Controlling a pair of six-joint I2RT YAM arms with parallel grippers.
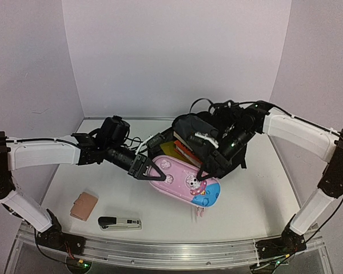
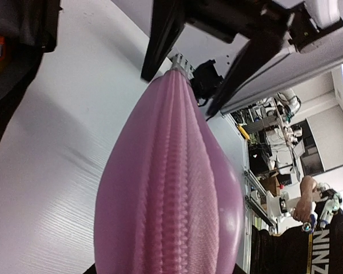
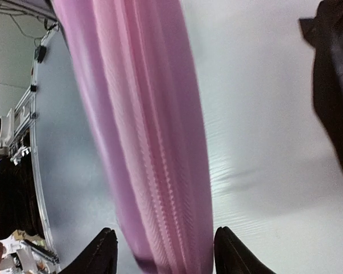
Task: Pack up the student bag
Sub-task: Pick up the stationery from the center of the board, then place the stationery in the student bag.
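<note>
The student bag [image 1: 217, 134], a black backpack, lies open at the back centre with books [image 1: 182, 150] showing in its mouth. In front of it a pink cartoon pencil case [image 1: 186, 182] is held up above the table. My left gripper [image 1: 150, 169] is shut on the case's left end, and the case [image 2: 171, 188] fills the left wrist view. My right gripper [image 1: 201, 172] stands open astride the case's other end, its fingers [image 3: 106, 254] just clear of the pink fabric [image 3: 154, 142]. Those same right fingers [image 2: 160, 40] show at the far end in the left wrist view.
A small brown wallet-like pad [image 1: 84, 205] and a black-and-silver stapler [image 1: 120, 222] lie near the front left. The bag's dark fabric [image 3: 337, 85] is close on the right gripper's side. White walls close in the table at the back and sides.
</note>
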